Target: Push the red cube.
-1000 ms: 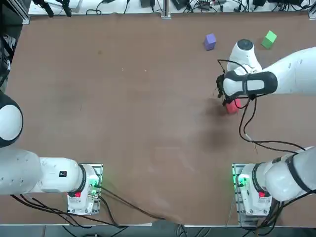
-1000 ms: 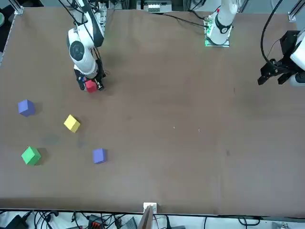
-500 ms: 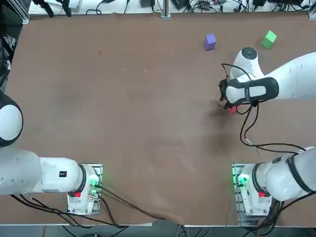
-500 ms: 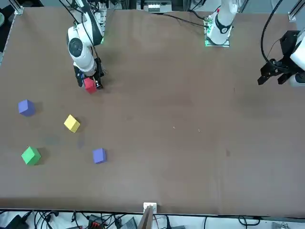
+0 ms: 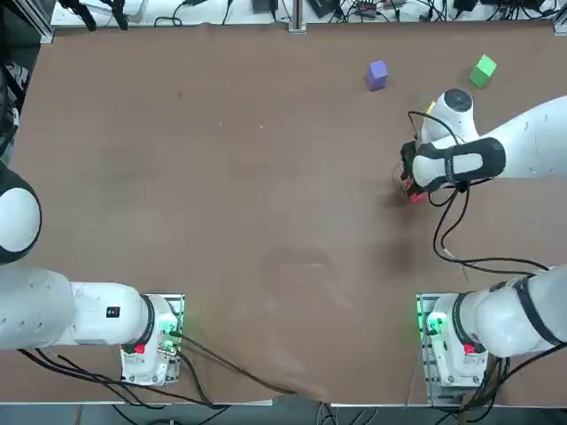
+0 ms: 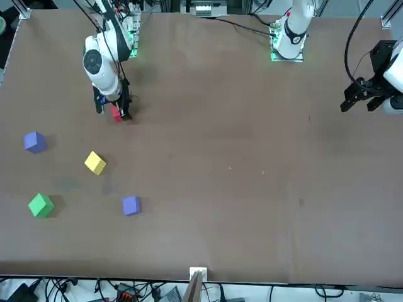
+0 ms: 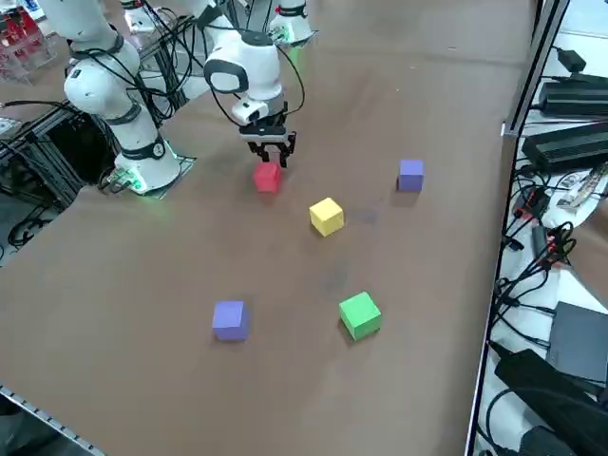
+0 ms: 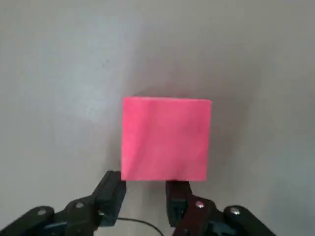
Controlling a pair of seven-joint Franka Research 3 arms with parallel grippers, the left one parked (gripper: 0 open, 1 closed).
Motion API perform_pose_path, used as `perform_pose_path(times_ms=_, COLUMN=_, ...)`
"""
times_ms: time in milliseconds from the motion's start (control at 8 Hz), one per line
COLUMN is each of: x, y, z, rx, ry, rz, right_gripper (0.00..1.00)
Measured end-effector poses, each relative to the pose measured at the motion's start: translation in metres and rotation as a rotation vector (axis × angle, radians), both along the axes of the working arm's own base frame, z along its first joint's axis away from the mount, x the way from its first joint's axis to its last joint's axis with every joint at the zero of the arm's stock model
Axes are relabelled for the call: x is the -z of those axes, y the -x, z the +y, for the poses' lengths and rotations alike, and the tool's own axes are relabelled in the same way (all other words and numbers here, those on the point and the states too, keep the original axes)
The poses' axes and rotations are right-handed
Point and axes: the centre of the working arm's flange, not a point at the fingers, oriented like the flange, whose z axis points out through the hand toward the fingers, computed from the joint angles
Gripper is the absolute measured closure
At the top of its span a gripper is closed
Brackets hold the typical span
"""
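Evidently the red cube (image 8: 166,139) sits flat on the brown table (image 5: 221,195), well apart from the yellow cube (image 7: 326,216) and beyond it from the green cube (image 7: 360,314). The right gripper (image 8: 142,192) stands just behind the red cube, fingers drawn nearly together and clasping nothing. It looks light, rigid and matte, likely to slide easily; pressing low and centred on its near face should keep it from twisting.

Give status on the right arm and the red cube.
Right pincer nearly shut, holding nothing, fingertips right behind the red cube. Cube flat on the table. Yellow cube lies beyond the red cube, apart from it.
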Motion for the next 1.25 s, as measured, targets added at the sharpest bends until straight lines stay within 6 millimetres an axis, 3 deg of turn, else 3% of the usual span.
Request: perform_pose_path(times_ms=1250, x=0.019, y=0.007, z=-0.008, rx=0.056, ry=0.01, rz=0.018, right_gripper=0.51)
